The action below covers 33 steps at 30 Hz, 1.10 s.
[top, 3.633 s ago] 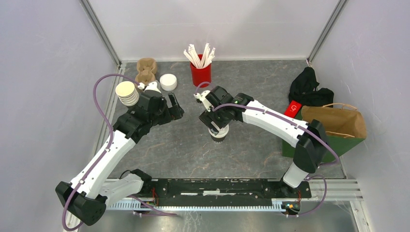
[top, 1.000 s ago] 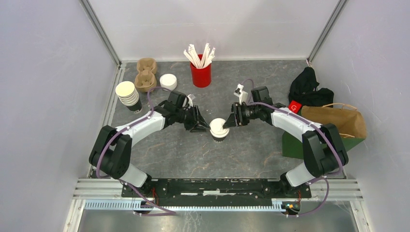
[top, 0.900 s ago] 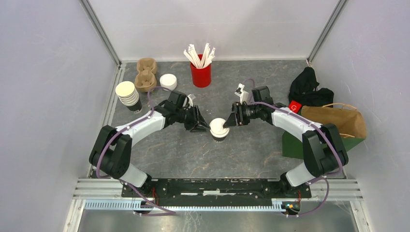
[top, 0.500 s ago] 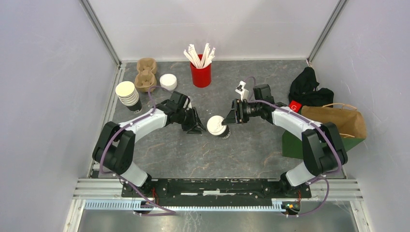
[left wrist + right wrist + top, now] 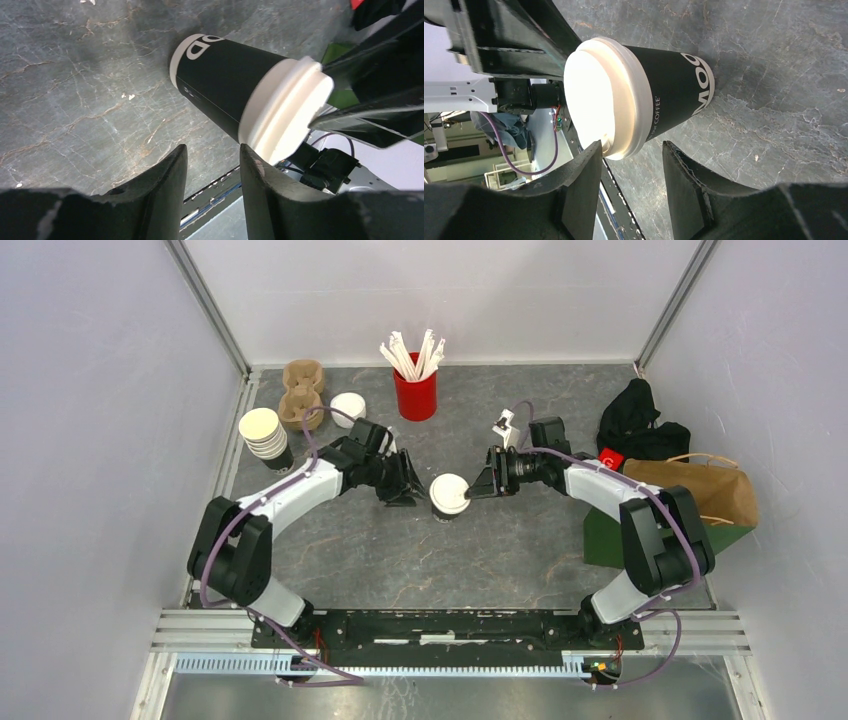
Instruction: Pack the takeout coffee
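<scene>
One takeout coffee point(image 5: 449, 494), a black paper cup with a white sip lid, stands mid-table between my two grippers. My left gripper point(image 5: 412, 490) sits just left of it, jaws open. In the left wrist view the cup point(image 5: 227, 90) lies beyond the open left gripper point(image 5: 213, 150), with nothing between the fingers. My right gripper point(image 5: 479, 486) is just right of the cup, also open. In the right wrist view the lid point(image 5: 599, 105) sits ahead of the right gripper point(image 5: 632, 147), its rim close to one fingertip. No second lidded cup is in view.
A stack of lidless cups point(image 5: 265, 435), a brown cardboard carrier point(image 5: 303, 388) and loose white lids point(image 5: 347, 408) sit at the back left. A red holder point(image 5: 415, 393) with white sticks stands at the back. A brown paper bag point(image 5: 700, 490) and black cloth point(image 5: 635, 420) are at the right.
The cup tipped to the left half a second ago and now stands more upright, slightly further back. The left gripper came down and in toward the cup, and its jaws are now opening.
</scene>
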{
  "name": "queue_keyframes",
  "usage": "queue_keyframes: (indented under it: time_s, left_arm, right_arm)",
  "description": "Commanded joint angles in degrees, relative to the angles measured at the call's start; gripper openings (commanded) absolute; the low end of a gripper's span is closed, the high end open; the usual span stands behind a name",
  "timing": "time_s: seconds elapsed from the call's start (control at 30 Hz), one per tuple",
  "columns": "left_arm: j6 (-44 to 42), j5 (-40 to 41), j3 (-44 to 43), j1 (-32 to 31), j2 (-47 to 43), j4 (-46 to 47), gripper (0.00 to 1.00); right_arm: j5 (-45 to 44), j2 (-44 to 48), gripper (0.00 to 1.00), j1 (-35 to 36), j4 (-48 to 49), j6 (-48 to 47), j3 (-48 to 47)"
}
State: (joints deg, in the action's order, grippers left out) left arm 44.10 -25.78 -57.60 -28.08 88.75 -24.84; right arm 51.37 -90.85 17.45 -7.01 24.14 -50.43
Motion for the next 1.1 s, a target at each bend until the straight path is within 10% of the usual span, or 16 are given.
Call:
queue_keyframes:
  time_s: [0.0, 0.2, 0.57, 1.07]
  left_arm:
    - [-2.26, 0.81, -2.98, 0.03, -4.06, -1.81, 0.51]
    - [-4.28, 6.05, -4.43, 0.24, -6.74, -5.86, 0.5]
    - [-4.65, -1.2, -12.04, 0.83, 2.24, 0.87, 0.77]
    - [-1.61, -2.76, -8.46, 0.28, 5.7, 6.15, 0.49]
  right_arm:
    - [-2.26, -0.96, 0.54, -0.05, -0.86, -2.84, -0.18]
    - [-0.87, 0.3, 0.59, 0.0, -1.07, 0.42, -3.26]
    - [-0.33, 0.12, 0.78, 1.87, -3.57, 1.44, -7.4]
    - [-5.57, -3.5, 0.61, 3.34, -4.87, -0.9, -8.36]
